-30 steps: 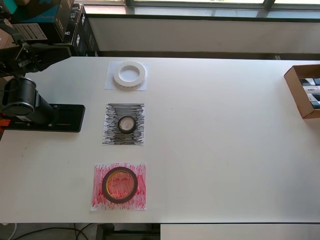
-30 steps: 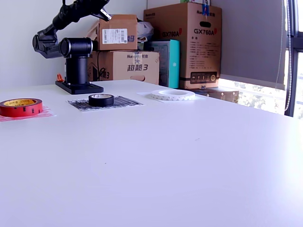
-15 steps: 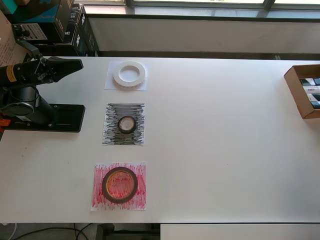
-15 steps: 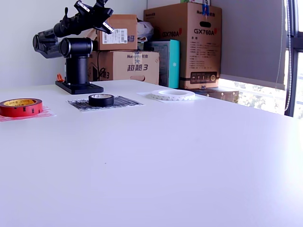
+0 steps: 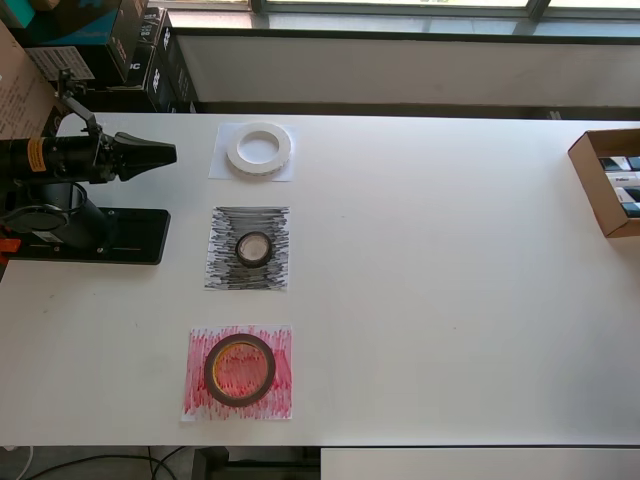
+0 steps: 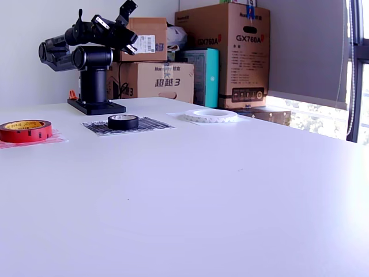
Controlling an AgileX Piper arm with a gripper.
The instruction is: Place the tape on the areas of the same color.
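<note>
Overhead view: white ring about centred on the white sheet, black roll mid black sheet, red roll about centred on the red sheet.
Exterior view: gripper empty; whether its jaws are parted, I cannot tell.
Handling: light, stiff rolls, probably; pinch across the wall.

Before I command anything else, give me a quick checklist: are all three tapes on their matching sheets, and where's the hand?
1. White tape on white sheet: ok.
2. Black tape on black sheet: ok, about centred.
3. Red tape on red sheet: ok.
4. Hand off the sheets, near the arm base: ok.
5. Hand carrying nothing: ok, no tape in it; open or shut: cannot tell.
6. Sheets lying flat: ok in the exterior view.
</note>
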